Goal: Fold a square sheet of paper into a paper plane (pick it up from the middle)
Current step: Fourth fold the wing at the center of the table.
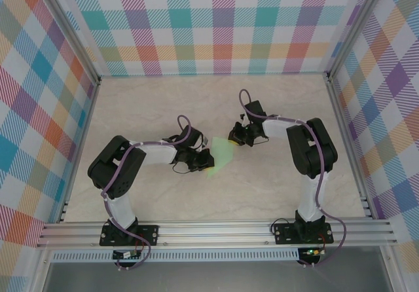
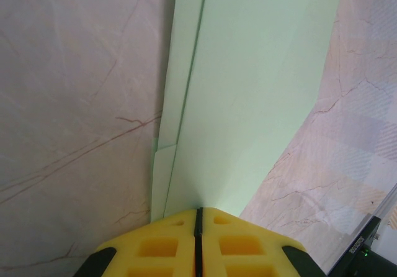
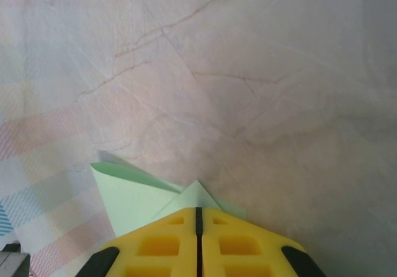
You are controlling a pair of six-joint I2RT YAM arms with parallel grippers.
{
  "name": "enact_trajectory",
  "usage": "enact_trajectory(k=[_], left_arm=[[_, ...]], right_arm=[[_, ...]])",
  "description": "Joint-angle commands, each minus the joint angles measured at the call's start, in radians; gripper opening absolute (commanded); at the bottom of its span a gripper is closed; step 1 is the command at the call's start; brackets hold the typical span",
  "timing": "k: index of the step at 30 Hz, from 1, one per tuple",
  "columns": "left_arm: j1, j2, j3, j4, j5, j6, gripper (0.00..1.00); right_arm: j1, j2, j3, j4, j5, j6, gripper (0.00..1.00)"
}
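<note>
The pale mint-green sheet of paper [image 1: 220,154] is a folded, creased shape in the middle of the table, between the two grippers. In the left wrist view the paper [image 2: 248,97] runs as a long layered strip from the fingertips to the top edge. My left gripper [image 2: 198,212] is shut with the paper's near end at its tips. In the right wrist view a folded corner of the paper [image 3: 133,196], one flap lifted, pokes out on both sides of my right gripper [image 3: 198,210], which is shut on it. From above, the left gripper [image 1: 203,159] and right gripper [image 1: 238,137] hold opposite ends.
The pale marbled tabletop [image 1: 196,102] is ringed by checked walls [image 1: 216,23]. An aluminium rail [image 1: 216,230] carrying both arm bases runs along the near edge.
</note>
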Motion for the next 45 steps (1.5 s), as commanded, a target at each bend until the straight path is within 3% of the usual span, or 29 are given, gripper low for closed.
enact_trajectory(k=[1,5,19,32,45], left_arm=[[0.004,0.07,-0.051,-0.205,-0.096,0.017,0.09],[0.004,0.064,-0.054,-0.174,-0.079,-0.005,0.09],[0.004,0.057,-0.051,-0.186,-0.091,-0.004,0.09],[0.002,0.052,-0.06,-0.189,-0.098,-0.003,0.09],[-0.001,0.057,-0.05,-0.188,-0.1,-0.005,0.09]], right_arm=[[0.005,-0.098,0.001,-0.035,-0.022,-0.025,0.08],[0.029,-0.145,-0.061,0.015,-0.083,0.011,0.08],[0.189,-0.126,-0.189,0.143,-0.1,0.112,0.06],[0.199,-0.142,-0.23,0.145,-0.079,0.103,0.07],[0.202,-0.235,-0.254,0.133,0.037,0.109,0.09]])
